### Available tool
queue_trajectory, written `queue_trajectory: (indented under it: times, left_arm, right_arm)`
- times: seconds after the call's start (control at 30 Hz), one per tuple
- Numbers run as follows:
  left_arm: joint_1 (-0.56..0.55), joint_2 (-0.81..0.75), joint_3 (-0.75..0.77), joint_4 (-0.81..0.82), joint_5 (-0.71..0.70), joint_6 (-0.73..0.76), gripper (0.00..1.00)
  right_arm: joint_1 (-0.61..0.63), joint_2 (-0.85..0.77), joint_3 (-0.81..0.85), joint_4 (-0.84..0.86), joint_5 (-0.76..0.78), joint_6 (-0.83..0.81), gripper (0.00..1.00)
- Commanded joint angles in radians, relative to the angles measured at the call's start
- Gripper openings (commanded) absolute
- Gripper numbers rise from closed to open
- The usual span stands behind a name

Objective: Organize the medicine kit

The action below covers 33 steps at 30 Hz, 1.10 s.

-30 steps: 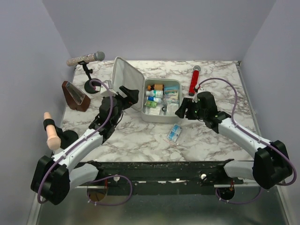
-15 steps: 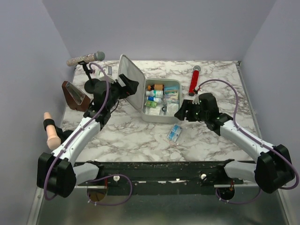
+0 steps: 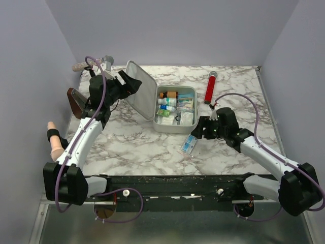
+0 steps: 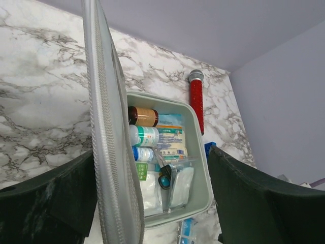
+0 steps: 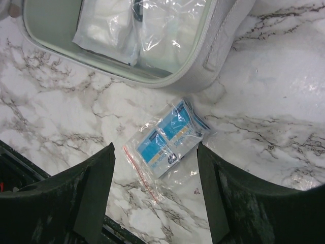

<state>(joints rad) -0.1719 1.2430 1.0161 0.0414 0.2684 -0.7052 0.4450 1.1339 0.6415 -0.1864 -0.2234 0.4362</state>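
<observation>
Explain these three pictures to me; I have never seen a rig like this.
Two robot arms stand bolted at a marble-patterned table's near edge. The wide picture looks down from above; the other two come from cameras on each wrist. The left claw is open around the raised lid of the pale grey-white rounded tin medicine kit, gripping nothing. The right claw hangs open over a blue packet in a clear bag lying beside the kit. A red cylinder lies farther back.

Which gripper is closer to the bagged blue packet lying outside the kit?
Right. The right gripper is open just beside the packet at the kit's near side; the left gripper is across the kit, straddling its raised lid.
</observation>
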Motion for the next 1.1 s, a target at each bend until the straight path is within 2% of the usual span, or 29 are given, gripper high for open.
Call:
queue_trajectory:
  times: [0.0,0.23,0.37,0.57,0.67,0.77,1.07]
  left_arm:
    - [0.028,0.022,0.042,0.005,0.092,-0.008,0.83]
    - [0.037,0.030,0.076,-0.021,0.094,0.030,0.42]
    - [0.037,0.036,0.119,-0.040,0.092,0.067,0.28]
    - [-0.011,0.059,0.243,-0.173,0.092,0.186,0.08]
    - [-0.083,0.081,0.300,-0.248,0.066,0.255,0.03]
    - [-0.167,0.090,0.322,-0.304,-0.004,0.308,0.00]
    - [-0.222,0.003,0.133,-0.203,-0.072,0.216,0.00]
  right_arm:
    - [0.001,-0.016,-0.032,-0.021,-0.025,-0.007,0.74]
    - [0.001,-0.060,-0.063,-0.022,-0.022,-0.007,0.74]
    - [0.001,-0.071,-0.056,-0.028,-0.043,-0.011,0.74]
    - [0.001,-0.092,0.015,-0.028,-0.051,0.006,0.77]
    - [0.001,-0.080,0.067,-0.044,-0.048,0.012,0.82]
    - [0.001,-0.062,0.083,-0.082,-0.018,0.001,0.83]
    - [0.001,-0.080,-0.111,-0.041,0.082,0.070,0.78]
